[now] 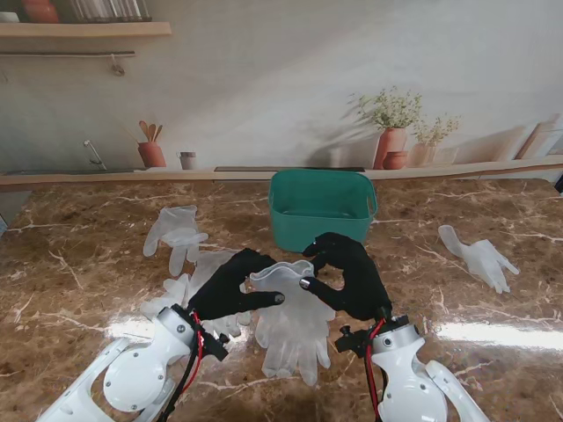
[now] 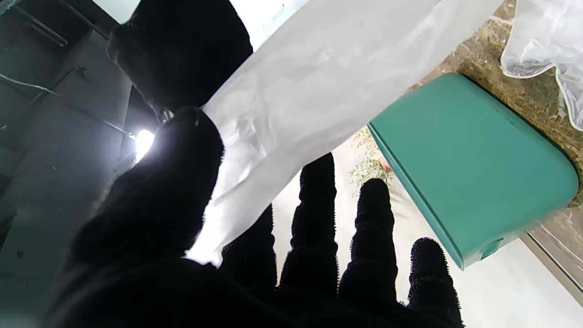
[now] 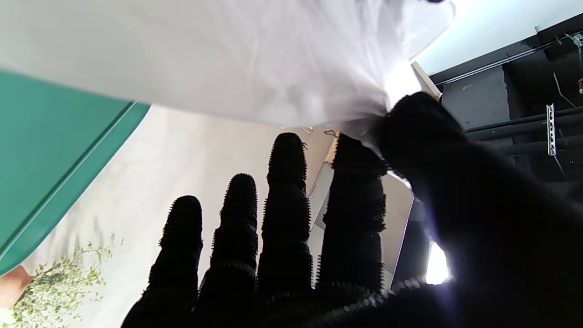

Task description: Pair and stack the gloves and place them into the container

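We hold the stacked gloves by the cuff in our right hand, lifted at the cuff while the fingers trail on the desk nearer to us than the green container. Our left hand is closing on the cuff's left edge; our right hand pinches the right edge between thumb and forefinger, other fingers spread. More gloves lie to the left, and a single glove lies well apart on the right.
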